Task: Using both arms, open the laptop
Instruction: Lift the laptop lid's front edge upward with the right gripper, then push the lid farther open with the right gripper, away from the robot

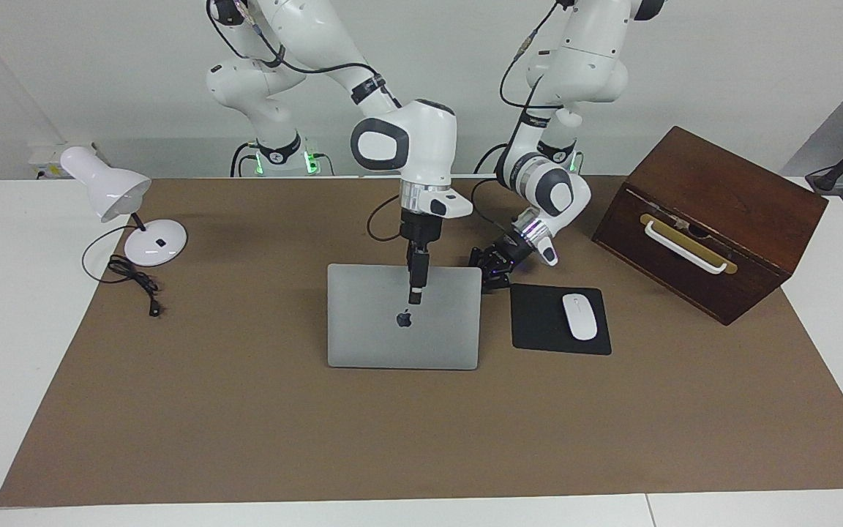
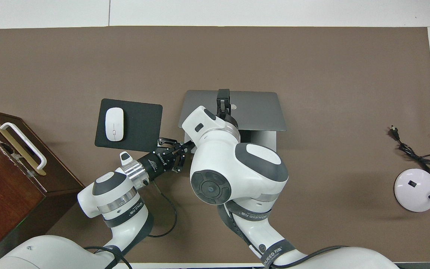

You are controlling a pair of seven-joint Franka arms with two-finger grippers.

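The silver-grey laptop [image 1: 370, 322] lies mid-table, its lid [image 2: 256, 110] tilted up at the edge nearer the robots, so a strip of its base [image 2: 263, 140] shows beneath. My right gripper [image 1: 416, 296] slants down over that raised edge and is wide open at the lid, one finger lying against the outer face just above the logo. My left gripper [image 1: 486, 277] is low and shut at the laptop's corner toward the left arm's end. Whether it touches the base I cannot tell.
A black mousepad [image 1: 538, 322] with a white mouse [image 1: 579, 316] lies beside the laptop toward the left arm's end. A dark wooden box [image 1: 714, 212] with a white handle stands past it. A white desk lamp [image 1: 121, 197] and its cord [image 1: 136, 282] sit toward the right arm's end.
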